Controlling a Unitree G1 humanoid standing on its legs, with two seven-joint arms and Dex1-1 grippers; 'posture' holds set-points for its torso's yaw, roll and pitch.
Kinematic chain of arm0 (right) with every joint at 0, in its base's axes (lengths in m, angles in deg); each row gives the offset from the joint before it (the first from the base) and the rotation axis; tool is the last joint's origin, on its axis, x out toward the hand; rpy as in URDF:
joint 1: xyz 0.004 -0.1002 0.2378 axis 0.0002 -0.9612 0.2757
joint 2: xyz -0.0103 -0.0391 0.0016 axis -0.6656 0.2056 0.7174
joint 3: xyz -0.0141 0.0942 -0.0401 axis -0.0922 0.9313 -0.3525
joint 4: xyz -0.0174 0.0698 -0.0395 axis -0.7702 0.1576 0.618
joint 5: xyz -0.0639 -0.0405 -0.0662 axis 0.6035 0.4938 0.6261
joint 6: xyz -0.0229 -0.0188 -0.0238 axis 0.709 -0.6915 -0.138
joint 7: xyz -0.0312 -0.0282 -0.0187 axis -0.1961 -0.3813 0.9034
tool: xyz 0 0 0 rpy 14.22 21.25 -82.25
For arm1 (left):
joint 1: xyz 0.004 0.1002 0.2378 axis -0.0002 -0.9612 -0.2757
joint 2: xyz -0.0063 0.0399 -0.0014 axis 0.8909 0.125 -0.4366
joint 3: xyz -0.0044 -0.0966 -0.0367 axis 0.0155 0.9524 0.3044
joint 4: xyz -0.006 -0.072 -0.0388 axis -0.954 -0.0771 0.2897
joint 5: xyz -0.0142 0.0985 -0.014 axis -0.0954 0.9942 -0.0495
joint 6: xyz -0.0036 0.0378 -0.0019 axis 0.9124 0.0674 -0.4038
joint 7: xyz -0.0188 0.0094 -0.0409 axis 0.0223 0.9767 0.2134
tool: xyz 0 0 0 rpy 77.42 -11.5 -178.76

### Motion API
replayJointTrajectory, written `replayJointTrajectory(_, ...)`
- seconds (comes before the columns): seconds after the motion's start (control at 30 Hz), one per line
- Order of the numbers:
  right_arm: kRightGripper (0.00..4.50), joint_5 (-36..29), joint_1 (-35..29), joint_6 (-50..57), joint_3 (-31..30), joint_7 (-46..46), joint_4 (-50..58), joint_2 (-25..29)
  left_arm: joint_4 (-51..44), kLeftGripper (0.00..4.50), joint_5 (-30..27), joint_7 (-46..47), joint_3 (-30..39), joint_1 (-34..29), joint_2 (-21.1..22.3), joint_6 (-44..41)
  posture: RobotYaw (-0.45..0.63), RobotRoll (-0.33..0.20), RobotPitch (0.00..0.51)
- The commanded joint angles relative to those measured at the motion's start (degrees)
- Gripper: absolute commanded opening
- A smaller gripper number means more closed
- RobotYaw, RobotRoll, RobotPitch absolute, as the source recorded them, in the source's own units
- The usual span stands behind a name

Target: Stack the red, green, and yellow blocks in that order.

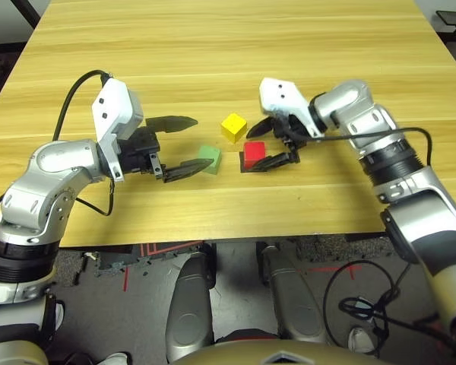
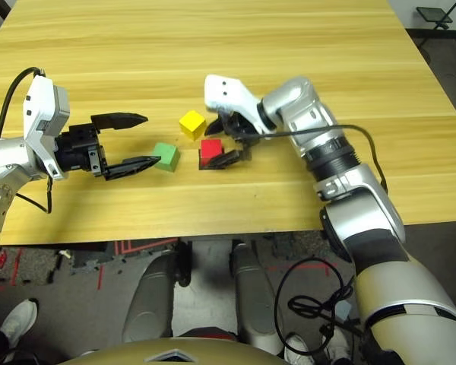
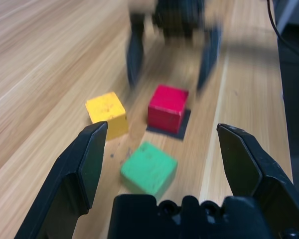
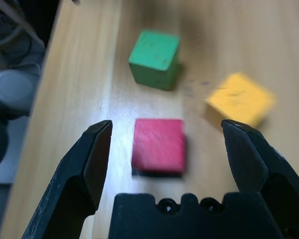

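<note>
Nearest you, past the worktop's (image 1: 342, 46) front edge, a black cable (image 1: 327, 304) loops on the grey floor (image 1: 144, 304), marked with red lines. On the pale wood, nearer that edge than the far one, your red block (image 1: 254, 153) sits on a thin black square (image 2: 211, 164), between the right gripper's (image 1: 263, 146) wide-spread fingers. Your left gripper (image 1: 184, 145) is wide too, beside the green block (image 1: 210, 158); the yellow block (image 1: 233, 128) lies slightly farther back.

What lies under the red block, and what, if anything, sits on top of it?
A flat black square shows under the red block; its covered part can't be seen. Nothing sits on top.
</note>
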Motion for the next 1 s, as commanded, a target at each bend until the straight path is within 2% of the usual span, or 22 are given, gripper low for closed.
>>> replayJointTrajectory(0.03,4.44,-6.21,1.36,-1.63,-1.72,1.70,-2.16,8.50,6.32,4.50,4.58,-7.25,-2.50,1.13,0.74,9.39,0.14,-0.171,0.261)
replayJointTrajectory(0.1,4.44,-6.57,1.87,-2.07,-2.61,1.70,-3.27,12.17,9.46,4.50,6.92,-10.39,-3.87,2.43,0.60,14.07,0.12,-0.167,0.260)
replayJointTrajectory(0.2,4.44,-5.84,1.95,-2.95,-2.32,1.70,-4.19,14.48,13.69,4.50,9.42,-14.00,-5.16,4.44,0.31,19.93,0.08,-0.152,0.258)
replayJointTrajectory(0.3,4.44,-6.30,-1.75,-0.25,0.27,1.70,-1.38,16.64,21.82,4.50,14.11,-17.72,-8.47,9.40,-1.39,29.62,0.05,-0.143,0.257)
replayJointTrajectory(0.47,4.44,-7.63,-8.00,5.21,4.20,1.05,6.64,17.59,34.01,4.50,17.08,-19.02,-10.55,16.77,-5.82,35.27,-0.01,-0.134,0.253)
replayJointTrajectory(0.57,4.44,-8.27,-10.65,8.39,6.33,-0.10,10.98,18.57,39.43,4.50,18.07,-19.66,-11.96,20.27,-8.24,32.48,-0.04,-0.133,0.250)
replayJointTrajectory(0.73,4.44,-8.73,-13.14,11.60,8.57,-1.47,15.05,19.43,44.16,4.50,20.05,-21.47,-13.65,22.69,-9.51,31.47,-0.07,-0.135,0.246)
replayJointTrajectory(0.87,4.44,-9.15,-14.28,13.62,9.80,-2.52,17.36,19.73,43.81,4.50,20.14,-23.98,-14.48,22.15,-9.30,26.80,-0.09,-0.136,0.247)
replayJointTrajectory(1.0,4.44,-9.46,-14.59,14.61,10.15,-3.00,18.49,19.68,42.56,4.50,22.06,-24.48,-15.57,21.54,-8.17,25.51,-0.09,-0.137,0.250)
